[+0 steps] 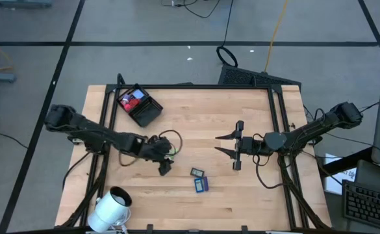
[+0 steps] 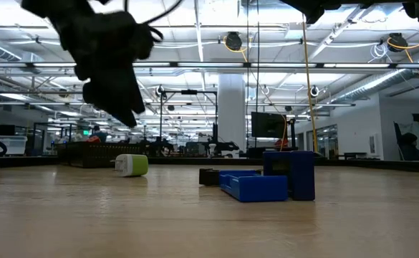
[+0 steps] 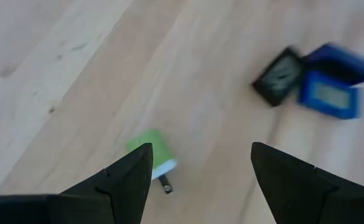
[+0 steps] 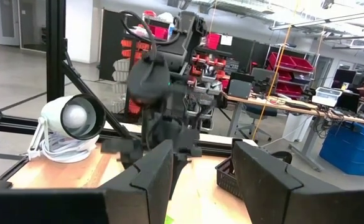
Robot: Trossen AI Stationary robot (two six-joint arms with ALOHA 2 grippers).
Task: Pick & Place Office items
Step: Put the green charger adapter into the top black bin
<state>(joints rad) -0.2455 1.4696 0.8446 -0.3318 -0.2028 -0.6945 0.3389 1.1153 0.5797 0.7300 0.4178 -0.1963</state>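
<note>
Two spread fingers of the left gripper (image 3: 197, 163) should straddle the small green-and-white plastic plug (image 3: 150, 151) beneath them, descending squarely before closing.

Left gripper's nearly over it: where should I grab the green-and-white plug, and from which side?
Take the green-and-white plug across its green body, coming straight down. It lies on its side, prongs sticking out one end, so avoid those. The left gripper is open above it.

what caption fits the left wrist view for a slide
Left gripper open above the wooden table, the green-and-white item between its fingers, dark and blue items lying farther off.
</note>
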